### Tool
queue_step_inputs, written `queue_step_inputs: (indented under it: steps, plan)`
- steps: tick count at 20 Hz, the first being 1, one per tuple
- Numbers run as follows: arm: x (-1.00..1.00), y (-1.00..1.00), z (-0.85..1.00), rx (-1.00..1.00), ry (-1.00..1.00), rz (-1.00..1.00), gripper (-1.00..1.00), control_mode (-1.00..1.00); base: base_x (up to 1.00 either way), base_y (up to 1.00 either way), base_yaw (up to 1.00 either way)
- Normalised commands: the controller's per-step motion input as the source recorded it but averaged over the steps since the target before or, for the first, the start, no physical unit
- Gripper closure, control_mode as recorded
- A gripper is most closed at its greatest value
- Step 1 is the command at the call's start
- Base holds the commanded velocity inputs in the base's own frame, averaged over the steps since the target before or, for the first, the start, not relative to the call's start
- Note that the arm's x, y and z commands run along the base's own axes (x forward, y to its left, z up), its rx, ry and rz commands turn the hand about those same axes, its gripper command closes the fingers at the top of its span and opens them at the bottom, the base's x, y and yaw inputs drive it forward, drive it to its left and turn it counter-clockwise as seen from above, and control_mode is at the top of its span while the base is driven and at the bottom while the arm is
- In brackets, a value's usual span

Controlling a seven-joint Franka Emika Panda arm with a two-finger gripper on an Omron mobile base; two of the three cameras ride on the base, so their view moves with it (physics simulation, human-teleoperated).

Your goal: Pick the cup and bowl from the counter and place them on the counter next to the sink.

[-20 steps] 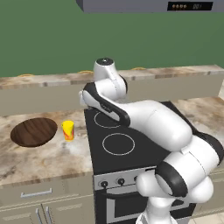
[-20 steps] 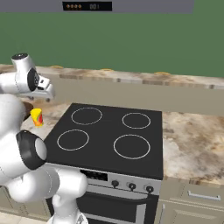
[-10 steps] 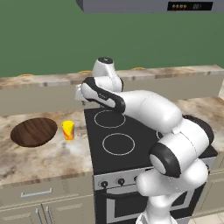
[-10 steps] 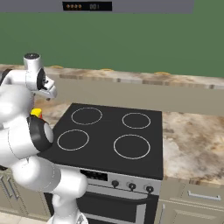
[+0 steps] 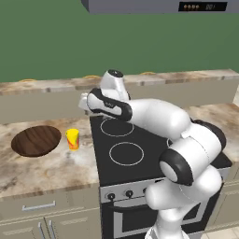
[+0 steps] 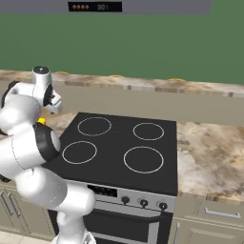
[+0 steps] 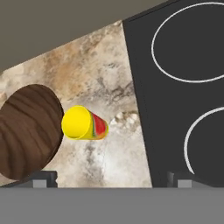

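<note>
A: The beige-and-brown marbled stone counter [image 5: 51,168] spreads left of the black glass stovetop [image 5: 140,154], and the white arm reaches out above the stovetop's left edge.

B: The wide dark brown wood-grain bowl [image 5: 36,140] sits on that counter, the small yellow tumbler cup [image 5: 72,138] upright just beside it, stove side.

A: And the two-finger gripper [image 7: 111,178]?

B: Jaws spread fully wide, holding nothing, hanging above the stovetop's left edge.
</note>
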Motion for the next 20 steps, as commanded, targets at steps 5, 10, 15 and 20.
queue_step_inputs:
  steps: [5,10,15,20]
  plan:
    - [0.16,0.09,0.00,0.00,0.01,-0.01,-1.00,-1.00,0.00,0.00,0.00]
    - [0.05,0.00,0.00,-0.01,0.09,0.00,-1.00,-1.00,0.00,0.00,0.00]
    - [0.00,0.02,-0.02,-0.07,0.14,0.00,-1.00,-1.00,0.00,0.00,0.00]
    - [0.00,0.03,0.00,-0.03,0.03,0.00,-1.00,-1.00,0.00,0.00,0.00]
